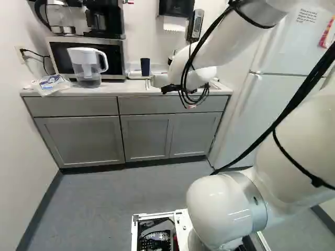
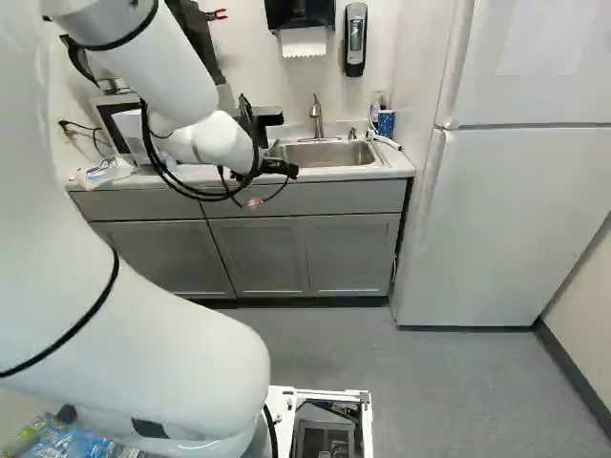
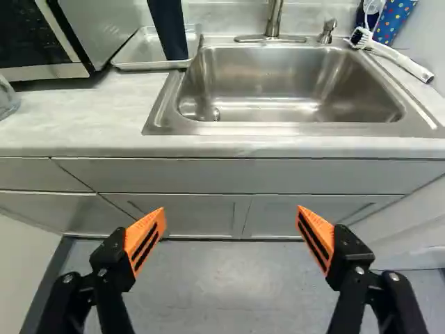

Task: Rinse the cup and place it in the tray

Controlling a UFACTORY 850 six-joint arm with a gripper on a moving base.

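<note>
The cup (image 1: 145,66) stands in the tray (image 3: 135,57) beside the sink (image 3: 288,83), upper middle of the left base view. The gripper (image 2: 277,169), upper middle of the right base view, holds its fingers wide apart.

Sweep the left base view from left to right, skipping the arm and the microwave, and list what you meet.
Plastic bag → water pitcher → dark blue cup → paper towel dispenser → soap dispenser → refrigerator
</note>
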